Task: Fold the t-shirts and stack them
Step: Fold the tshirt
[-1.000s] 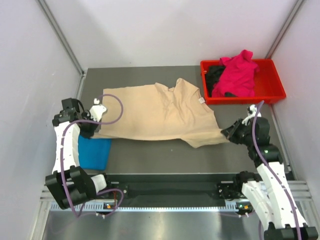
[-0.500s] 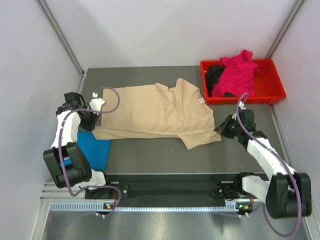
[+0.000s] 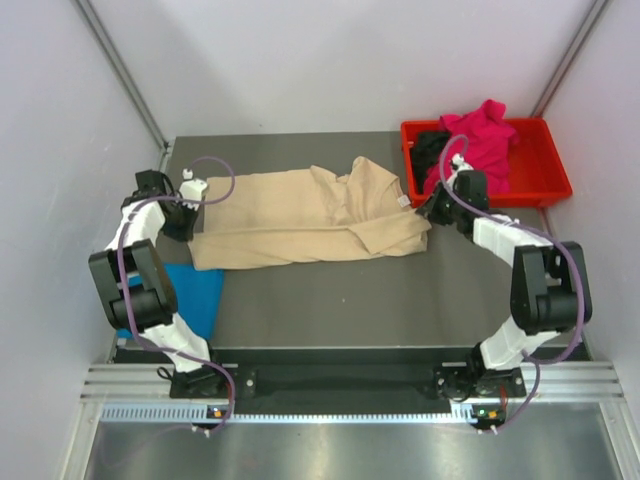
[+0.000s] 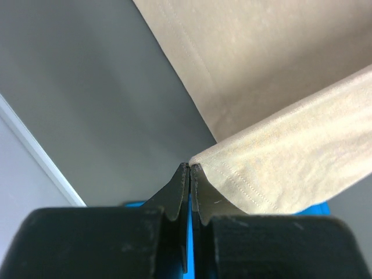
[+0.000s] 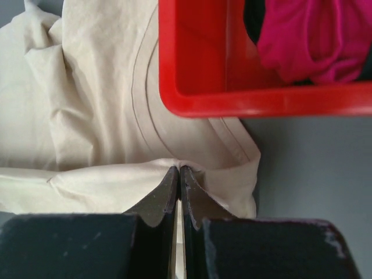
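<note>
We find the beige-tan t-shirt (image 3: 300, 225) lying partly folded on the surface (image 3: 350, 300), just left of the red tray (image 3: 520, 198). The right fingers (image 5: 165, 192) pinch its edge beside the tray. The left fingers (image 4: 174, 197) pinch its hem at the end farthest from the tray. The magenta-pink t-shirt (image 3: 480, 145) and the black t-shirt (image 3: 428, 150) lie in the tray.

Four t-shirts were counted: one beige-tan t-shirt (image 3: 300, 215) left of the red tray (image 3: 520, 198), one blue t-shirt (image 3: 195, 300) farther left, and one magenta t-shirt (image 3: 478, 150) and one black t-shirt (image 3: 425, 150) inside it. There was one tray. Two grippers showed: left gripper (image 4: 189, 165) and right gripper (image 5: 178, 168).
</note>
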Controlling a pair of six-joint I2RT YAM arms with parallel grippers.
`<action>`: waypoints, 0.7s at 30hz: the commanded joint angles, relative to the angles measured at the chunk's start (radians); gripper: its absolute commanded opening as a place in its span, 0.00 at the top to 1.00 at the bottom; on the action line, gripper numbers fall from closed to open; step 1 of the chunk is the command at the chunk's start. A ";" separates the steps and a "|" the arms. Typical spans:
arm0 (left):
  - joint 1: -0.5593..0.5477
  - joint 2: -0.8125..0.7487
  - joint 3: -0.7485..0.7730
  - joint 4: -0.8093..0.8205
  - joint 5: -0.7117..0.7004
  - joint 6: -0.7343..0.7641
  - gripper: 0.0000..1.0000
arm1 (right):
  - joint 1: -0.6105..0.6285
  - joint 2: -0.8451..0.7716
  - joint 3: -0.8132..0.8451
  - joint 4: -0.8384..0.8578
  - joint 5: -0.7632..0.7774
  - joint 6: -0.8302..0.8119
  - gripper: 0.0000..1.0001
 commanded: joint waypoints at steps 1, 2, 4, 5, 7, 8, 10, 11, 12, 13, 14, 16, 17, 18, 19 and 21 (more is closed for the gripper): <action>-0.010 0.007 0.040 0.083 -0.016 -0.023 1.00 | 0.033 0.039 0.093 0.039 0.014 -0.085 1.00; -0.011 0.010 0.044 0.089 -0.018 -0.027 1.00 | 0.039 0.046 0.121 0.019 0.023 -0.099 1.00; -0.017 0.013 0.044 0.098 -0.021 -0.033 1.00 | 0.053 0.058 0.145 -0.001 0.055 -0.137 1.00; -0.019 0.018 0.044 0.110 -0.028 -0.038 1.00 | 0.053 0.062 0.161 -0.015 0.064 -0.143 1.00; -0.022 0.024 0.040 0.127 -0.041 -0.041 1.00 | 0.053 0.066 0.173 -0.028 0.083 -0.158 1.00; -0.022 0.033 0.040 0.138 -0.056 -0.043 1.00 | 0.053 0.068 0.181 -0.035 0.087 -0.163 1.00; -0.023 0.044 0.038 0.146 -0.067 -0.043 1.00 | 0.054 0.074 0.191 -0.043 0.099 -0.180 1.00; -0.026 0.054 0.041 0.149 -0.070 -0.046 1.00 | 0.056 0.077 0.204 -0.043 0.103 -0.183 1.00; -0.025 0.057 0.041 0.155 -0.071 -0.047 1.00 | 0.054 0.083 0.210 -0.067 0.104 -0.192 1.00; -0.026 0.060 0.038 0.158 -0.070 -0.050 1.00 | 0.056 0.086 0.217 -0.074 0.104 -0.195 1.00; -0.030 0.064 0.040 0.164 -0.068 -0.059 1.00 | 0.056 0.089 0.228 -0.081 0.106 -0.200 1.00; -0.034 0.065 0.040 0.181 -0.056 -0.067 0.93 | 0.054 0.095 0.239 -0.089 0.104 -0.209 0.96; -0.040 0.064 0.040 0.186 -0.054 -0.075 0.83 | 0.056 0.095 0.254 -0.107 0.107 -0.214 0.87; -0.046 0.062 0.040 0.199 -0.060 -0.079 0.72 | 0.056 0.095 0.266 -0.124 0.109 -0.224 0.64; -0.051 0.059 0.041 0.207 -0.067 -0.085 0.59 | 0.054 0.091 0.277 -0.142 0.112 -0.229 0.56; -0.059 0.035 0.046 0.213 -0.076 -0.105 0.55 | 0.054 0.060 0.299 -0.207 0.123 -0.235 0.48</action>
